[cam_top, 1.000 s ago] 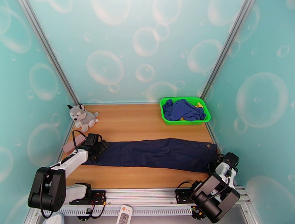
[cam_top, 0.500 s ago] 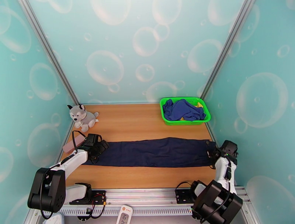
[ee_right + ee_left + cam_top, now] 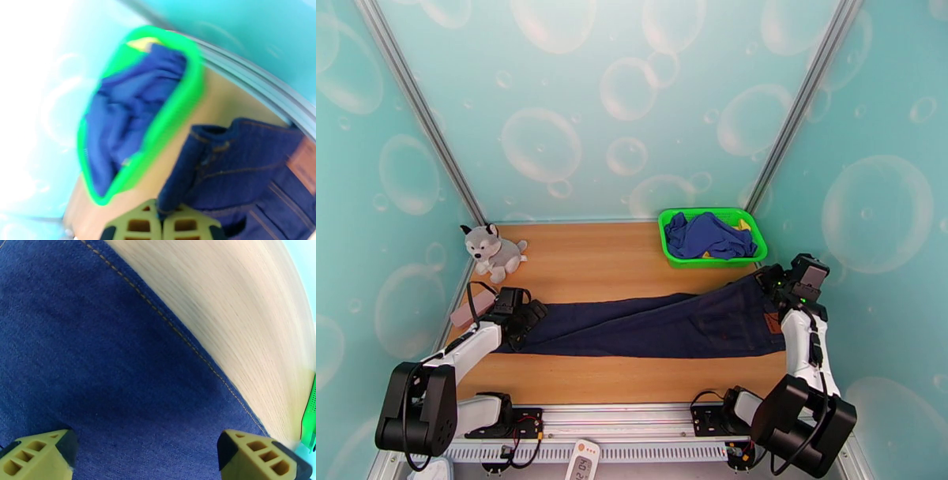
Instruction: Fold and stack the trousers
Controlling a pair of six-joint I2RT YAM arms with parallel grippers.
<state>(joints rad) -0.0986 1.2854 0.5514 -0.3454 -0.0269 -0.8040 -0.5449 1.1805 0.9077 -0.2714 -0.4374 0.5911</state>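
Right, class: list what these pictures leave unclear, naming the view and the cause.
Top view: the leg ends of the trousers, hidden under the left tool.
Right wrist view: the green basket and blue garment, details lost to blur.
Left wrist view: the left tool's fingers, cut off by the bottom edge.

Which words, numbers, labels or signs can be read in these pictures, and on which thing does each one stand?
No text can be quoted with certainty.
White handheld device at the table's near edge: its small display shows characters, too small to read.
Tan waist patch on the trousers: blurred, no print readable.
Green basket and plush toy: no text seen.
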